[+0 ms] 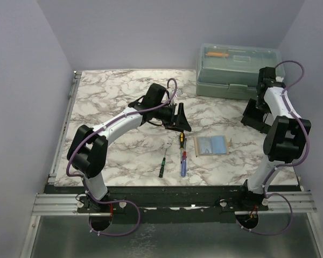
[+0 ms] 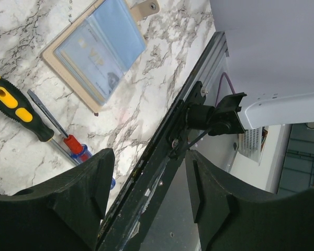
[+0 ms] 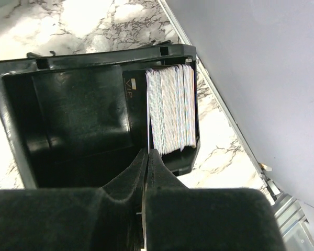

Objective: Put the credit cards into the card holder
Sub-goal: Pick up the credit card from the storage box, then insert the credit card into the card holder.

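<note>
Black right end effector (image 3: 148, 157), closed, nose-down at credit cards (image 3: 171, 110) in tray (image 3: 68, 130)

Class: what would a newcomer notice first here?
A stack of credit cards stands on edge in a black tray at the right, the right tool shut at its edge. Mid-table, the tan card holder lies open beside screwdrivers. A green toolbox sits far right.
</note>
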Robot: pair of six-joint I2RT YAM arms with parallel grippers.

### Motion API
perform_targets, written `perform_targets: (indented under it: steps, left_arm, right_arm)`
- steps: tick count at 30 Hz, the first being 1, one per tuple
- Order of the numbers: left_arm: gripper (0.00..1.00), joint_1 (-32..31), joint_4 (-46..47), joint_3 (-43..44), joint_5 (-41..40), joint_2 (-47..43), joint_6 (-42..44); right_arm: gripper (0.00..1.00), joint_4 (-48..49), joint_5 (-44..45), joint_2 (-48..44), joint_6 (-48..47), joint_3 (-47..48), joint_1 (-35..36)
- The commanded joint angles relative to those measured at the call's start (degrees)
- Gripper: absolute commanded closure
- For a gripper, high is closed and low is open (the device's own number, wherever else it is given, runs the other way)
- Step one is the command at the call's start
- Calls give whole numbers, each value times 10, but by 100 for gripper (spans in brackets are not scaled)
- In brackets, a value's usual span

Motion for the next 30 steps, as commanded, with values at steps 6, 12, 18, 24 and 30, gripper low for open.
perform_targets:
  steps: [6, 12, 18, 24, 30]
  left_arm:
    - [37, 1, 14, -13, 13, 13, 2]
    - [37, -3, 15, -14, 5, 31, 8]
    - [38, -35, 21, -2, -19, 83, -9]
    - [46, -86, 63, 47, -51, 148, -69]
    - [64, -106, 75, 118, -55, 235, -104]
  right_arm:
    - [100, 7, -133, -147, 16, -40, -2]
    - [100, 36, -354, -248, 26, -118, -3]
    - [100, 118, -610, -335, 33, -263, -2]
    - [100, 235, -757, -346, 78, -411, -2]
    - [100, 223, -731, -310, 59, -435, -3]
